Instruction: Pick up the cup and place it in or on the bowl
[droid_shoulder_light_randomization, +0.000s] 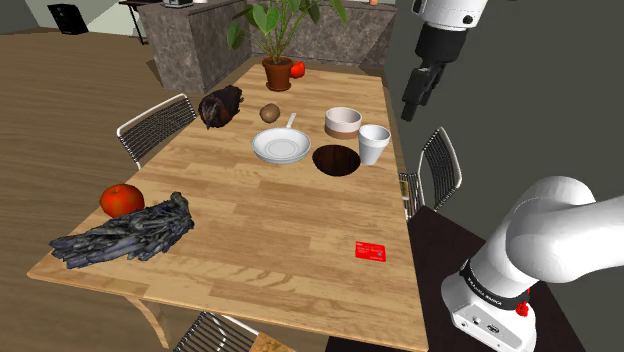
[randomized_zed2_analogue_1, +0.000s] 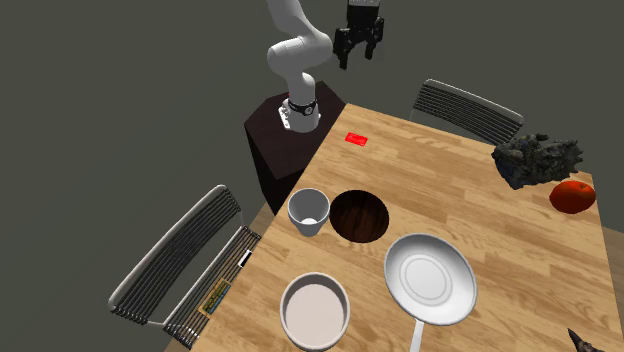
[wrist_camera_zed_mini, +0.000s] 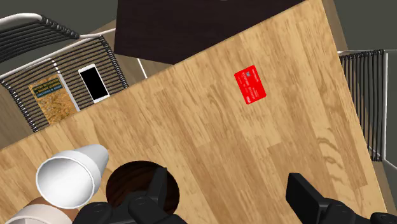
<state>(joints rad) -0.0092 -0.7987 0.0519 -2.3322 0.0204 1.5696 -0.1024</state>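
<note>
Bowl (wrist_camera_zed_mini: 22, 215) mostly cut off by the wrist view's edge, just beside the cup (wrist_camera_zed_mini: 67, 178), red card (wrist_camera_zed_mini: 251, 84) print too small to read, book (wrist_camera_zed_mini: 49, 98) cover lettering illegible, white dish (randomized_zed2_analogue_1: 430, 280) handle running off the second exterior view's lower edge.

The table (droid_shoulder_light_randomization: 280, 215) was surfaced in pale, grained wood, matt. The cup (droid_shoulder_light_randomization: 374, 144) was rendered smooth and white. The chair (droid_shoulder_light_randomization: 155, 125) at the table's ten o'clock in the shoulder view was built of metal wire. The tool (wrist_camera_zed_mini: 228, 181) was finished matt black.
</note>
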